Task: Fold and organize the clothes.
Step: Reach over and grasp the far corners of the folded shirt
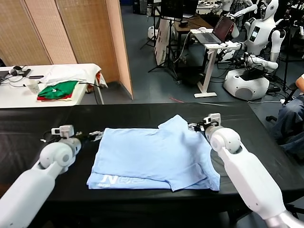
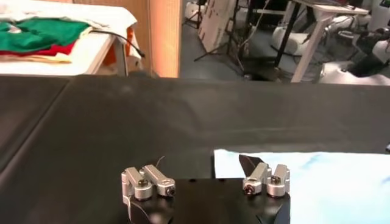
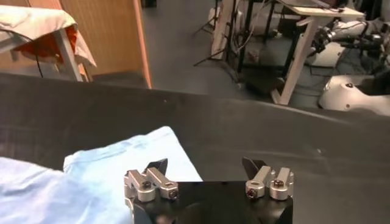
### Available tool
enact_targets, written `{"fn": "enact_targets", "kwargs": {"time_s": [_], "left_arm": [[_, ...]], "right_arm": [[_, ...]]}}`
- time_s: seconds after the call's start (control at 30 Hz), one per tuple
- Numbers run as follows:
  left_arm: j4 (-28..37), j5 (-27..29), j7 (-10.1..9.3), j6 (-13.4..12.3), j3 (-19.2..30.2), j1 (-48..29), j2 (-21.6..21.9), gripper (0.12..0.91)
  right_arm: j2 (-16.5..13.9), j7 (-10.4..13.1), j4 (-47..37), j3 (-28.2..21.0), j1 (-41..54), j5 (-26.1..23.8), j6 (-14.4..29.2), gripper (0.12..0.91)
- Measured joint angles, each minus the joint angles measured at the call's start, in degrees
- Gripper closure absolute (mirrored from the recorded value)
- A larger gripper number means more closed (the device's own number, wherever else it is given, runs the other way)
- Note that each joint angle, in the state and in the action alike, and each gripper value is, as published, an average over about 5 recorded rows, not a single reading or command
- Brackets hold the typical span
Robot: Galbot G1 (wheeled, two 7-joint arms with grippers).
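Light-blue T-shirt [image 1: 154,159] lies flat-ish on the black bench [image 1: 57,118], partly folded: one sleeve/flap is turned in over the body, white lettering [image 1: 111,180] shows along the hem edge nearest the robot. Left claw [image 1: 95,135] hovers at the shirt's left far corner, jaws spread wide w/ nothing between them; in the left wrist view the left claw [image 2: 207,181] has one fingertip just over the shirt's edge [image 2: 304,182], the other over bare bench cloth. Right claw [image 1: 198,126] sits by the shirt's right far corner, next to the raised sleeve tip, also wide open & holding nothing; right wrist view shows the right claw [image 3: 208,181] w/ one finger over blue fabric [image 3: 122,164], the other over bare bench. Beyond the shirt, to its far left, a white side table [image 1: 19,95] carries folded green-and-red garments [image 1: 58,90] & a white cloth [image 1: 71,72]. Whether the fingertips actually touch the fabric: can't tell.
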Motion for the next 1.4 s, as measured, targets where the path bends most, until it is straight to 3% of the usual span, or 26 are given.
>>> {"fn": "enact_targets", "kwargs": {"time_s": [0.43,0.53,0.67,0.77,0.83,0.9,1.0,1.13,1.4], "left_arm": [[4.69,0.28,1.42,0.7,2.28,-2.68,-2.24,0.123],[5.64,0.73,1.85,0.35,2.43,-3.33,-2.91,0.127],[6.71,1.32,1.98,0.16,3.0,-4.21,-3.87,0.174],[7.14,1.81,1.95,-0.1,3.56,-4.58,-4.34,0.252],[7.34,2.1,1.91,-0.29,3.95,-4.69,-4.54,0.348],[7.46,2.27,1.89,-0.4,4.35,-4.75,-4.64,0.476],[7.41,2.31,1.91,-0.48,4.76,-4.74,-4.71,0.665],[6.98,2.27,1.94,-0.74,4.91,-4.52,-4.77,0.856],[4.38,1.84,1.49,-1.55,3.44,-3.29,-3.68,0.885]], "right_arm": [[1.45,-0.75,-3.65,-1.58,1.87,-0.22,0.0,0.127],[1.73,-0.94,-4.27,-1.62,1.91,-0.26,0.0,0.172],[2.02,-1.35,-4.92,-1.68,1.98,-0.36,0.02,0.347],[2.23,-1.49,-5.21,-1.71,2.02,-0.43,0.04,0.523],[2.36,-1.54,-5.31,-1.7,2.0,-0.52,0.04,0.629],[2.48,-1.55,-5.36,-1.6,1.93,-0.65,0.04,0.75],[2.55,-1.64,-5.17,-1.16,1.68,-0.79,0.03,0.861],[2.08,-2.48,-3.96,-0.17,0.87,-1.05,0.01,0.885],[-0.6,-4.71,2.69,2.31,-3.03,-2.6,7.84,0.885]]}}
